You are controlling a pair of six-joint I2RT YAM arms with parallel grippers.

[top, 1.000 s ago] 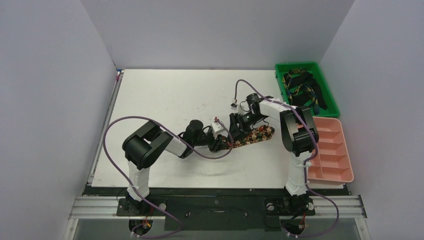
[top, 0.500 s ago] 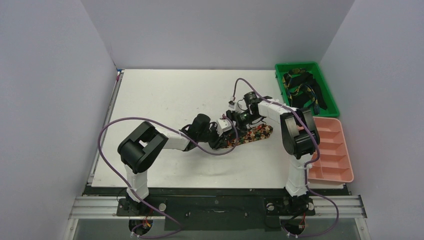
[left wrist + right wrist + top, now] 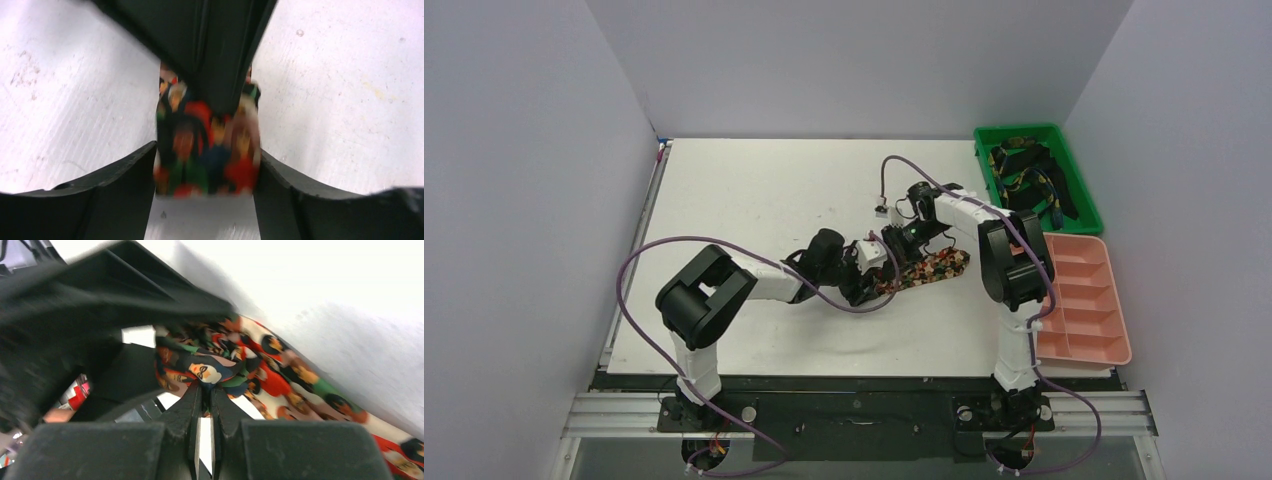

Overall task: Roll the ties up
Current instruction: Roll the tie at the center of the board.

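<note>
A tie printed with little faces in red, orange and white lies on the white table, right of centre. My right gripper [image 3: 894, 247] is shut on a fold of it, and the right wrist view shows the fingers [image 3: 192, 405] pinching the printed fabric [image 3: 280, 370]. My left gripper [image 3: 869, 283] is at the tie's near end. In the left wrist view its jaws stand apart, with the tie's end [image 3: 207, 150] lying between them and reaching both fingers [image 3: 125, 195]. The right gripper's black fingers [image 3: 215, 50] come down onto the tie from above. More dark ties [image 3: 1024, 175] lie in a bin.
The green bin [image 3: 1036, 128] stands at the back right. A pink compartment tray [image 3: 1084, 335] sits in front of it, beside the right arm. Purple cables [image 3: 724, 242] loop over both arms. Grey walls close in the table on three sides.
My right gripper has shut on the tie. My left gripper's jaws have widened around the tie's end, and the left arm has shifted slightly right.
</note>
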